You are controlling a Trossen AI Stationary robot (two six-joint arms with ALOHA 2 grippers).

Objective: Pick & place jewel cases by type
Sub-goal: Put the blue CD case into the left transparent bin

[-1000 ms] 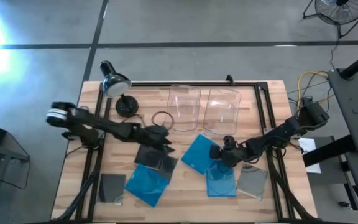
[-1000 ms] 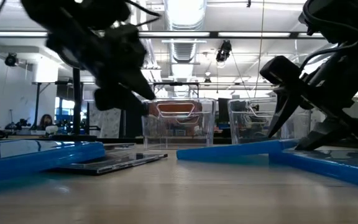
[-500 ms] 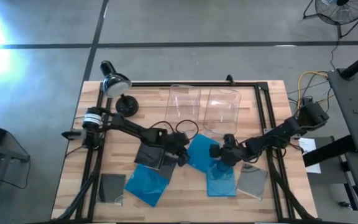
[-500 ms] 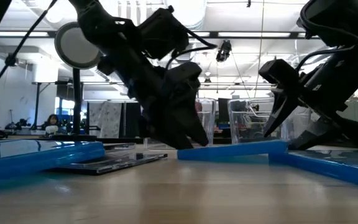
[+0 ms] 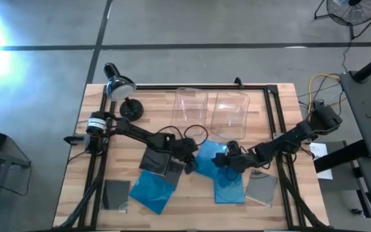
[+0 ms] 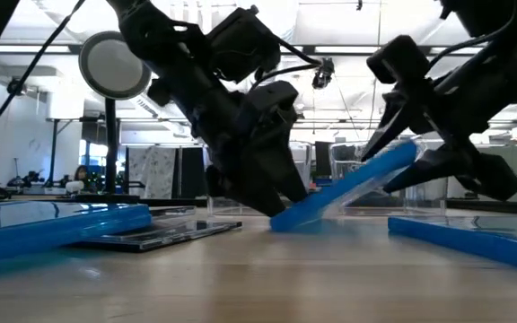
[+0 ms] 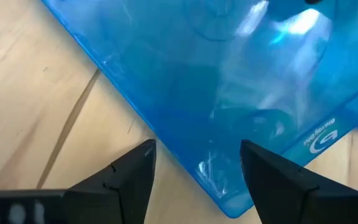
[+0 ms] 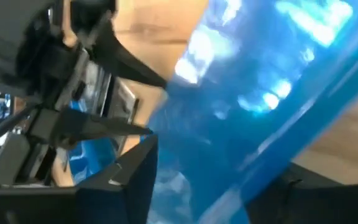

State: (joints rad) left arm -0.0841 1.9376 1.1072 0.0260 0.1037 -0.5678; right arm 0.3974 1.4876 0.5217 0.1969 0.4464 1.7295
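Here the right gripper (image 5: 227, 159) is closing on a blue case's raised edge, fingers still apart around the thin plastic, while the case's low edge rests on the table (image 5: 282, 109) mid-table, in front of the 2 clear bins (image 5: 211, 111). The left gripper (image 5: 187, 156) sits at that low edge with its fingers (image 7: 277, 180) spread apart and holding nothing; the case's corner lies between them in the left wrist view.

The main risk, as I judge it, is the pinch: a slick, thin edge at a tilt could slip out if the left gripper pushes on the low corner or the lift is quick. The 2 grippers are also very close together, so they could collide, or squeeze the case and crack it.

The case is bright, translucent blue, flat and rectangular, with glare on its face and a small printed logo near 1 corner. 2 more blue cases (image 5: 154, 191) and dark grey cases (image 5: 161, 162) lie flat nearby.
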